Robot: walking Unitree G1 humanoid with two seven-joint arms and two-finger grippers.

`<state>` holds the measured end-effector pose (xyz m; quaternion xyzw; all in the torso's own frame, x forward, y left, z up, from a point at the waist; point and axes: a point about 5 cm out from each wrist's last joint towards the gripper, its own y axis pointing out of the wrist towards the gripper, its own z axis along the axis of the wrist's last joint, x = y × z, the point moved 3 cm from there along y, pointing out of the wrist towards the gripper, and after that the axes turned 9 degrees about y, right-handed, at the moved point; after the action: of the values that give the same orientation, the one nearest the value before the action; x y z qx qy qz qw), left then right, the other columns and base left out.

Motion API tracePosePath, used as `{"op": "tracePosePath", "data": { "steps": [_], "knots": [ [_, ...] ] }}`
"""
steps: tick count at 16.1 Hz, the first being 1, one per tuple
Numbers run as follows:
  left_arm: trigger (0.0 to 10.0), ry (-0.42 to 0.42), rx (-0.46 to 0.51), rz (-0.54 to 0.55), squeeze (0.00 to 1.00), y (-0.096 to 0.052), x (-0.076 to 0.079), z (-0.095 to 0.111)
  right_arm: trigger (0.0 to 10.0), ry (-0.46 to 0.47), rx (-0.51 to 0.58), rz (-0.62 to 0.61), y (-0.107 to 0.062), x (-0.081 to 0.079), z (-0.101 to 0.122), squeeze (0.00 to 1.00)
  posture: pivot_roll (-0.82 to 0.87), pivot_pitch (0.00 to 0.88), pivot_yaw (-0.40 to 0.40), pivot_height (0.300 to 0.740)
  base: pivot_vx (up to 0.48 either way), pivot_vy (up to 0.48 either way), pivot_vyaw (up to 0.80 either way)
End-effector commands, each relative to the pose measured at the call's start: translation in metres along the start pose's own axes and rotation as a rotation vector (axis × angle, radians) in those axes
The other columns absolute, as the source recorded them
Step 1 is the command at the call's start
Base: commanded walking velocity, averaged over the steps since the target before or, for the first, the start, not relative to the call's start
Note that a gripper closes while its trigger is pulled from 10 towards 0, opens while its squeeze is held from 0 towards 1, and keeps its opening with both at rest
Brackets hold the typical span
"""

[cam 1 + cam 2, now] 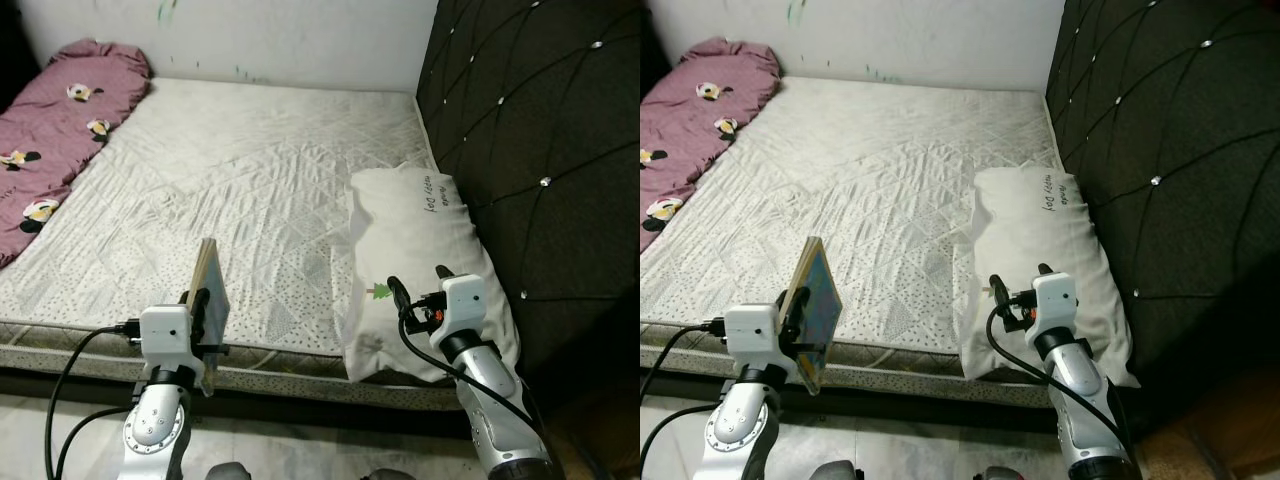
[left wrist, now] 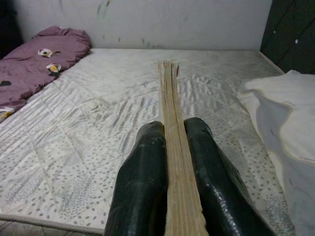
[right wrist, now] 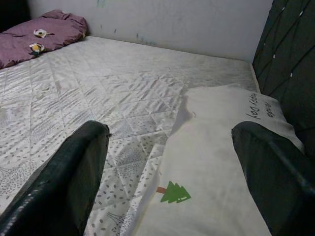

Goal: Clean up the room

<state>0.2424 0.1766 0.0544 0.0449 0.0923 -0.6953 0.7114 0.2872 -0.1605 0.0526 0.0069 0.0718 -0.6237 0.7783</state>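
left eye view: both arms raised at the mattress's near edge. left gripper (image 1: 205, 300) clenched on a thin book (image 1: 208, 300), held upright, edge-on to the camera, above the near edge of the mattress (image 1: 230, 170). right gripper (image 1: 415, 285) spread wide, nothing in it, hovering over the near end of the white pillow (image 1: 415, 240). pillow lies along the mattress's right edge, against the dark quilted headboard (image 1: 540, 130). purple blanket (image 1: 60, 130) with cartoon prints is bunched along the far left edge up to the far left corner.

right eye view: same scene; book's cover face shows, bluish, tilted slightly back.

left wrist view: both black fingers (image 2: 140, 187) pressed flat against the book's sides, page edges (image 2: 172, 147) running straight out between them. mattress beyond, pillow off to one side.

right wrist view: fingers (image 3: 74, 182) well apart, pillow's green tree print (image 3: 174, 192) between them. lettering near the pillow's far end, too small to read.
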Motion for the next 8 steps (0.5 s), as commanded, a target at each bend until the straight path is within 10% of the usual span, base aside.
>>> {"op": "tracePosePath", "data": {
  "steps": [1, 8],
  "knots": [
    [10.0, -0.005, 0.063, 0.005, 0.0, 0.0025, -0.0027, 0.013, 10.0, -0.009, 0.021, 0.008, 0.0027, -0.001, 0.0056, 0.0, -0.04, 0.0, -0.004, 0.74, 0.255, 0.0, 0.0],
    [10.0, -0.008, 0.062, -0.003, 0.0, 0.0022, -0.0013, 0.0125, 10.0, -0.012, 0.022, 0.011, 0.0024, -0.0014, 0.0055, 0.0, -0.04, 0.0, -0.005, 0.74, 0.274, 0.0, 0.0]
  ]
}}
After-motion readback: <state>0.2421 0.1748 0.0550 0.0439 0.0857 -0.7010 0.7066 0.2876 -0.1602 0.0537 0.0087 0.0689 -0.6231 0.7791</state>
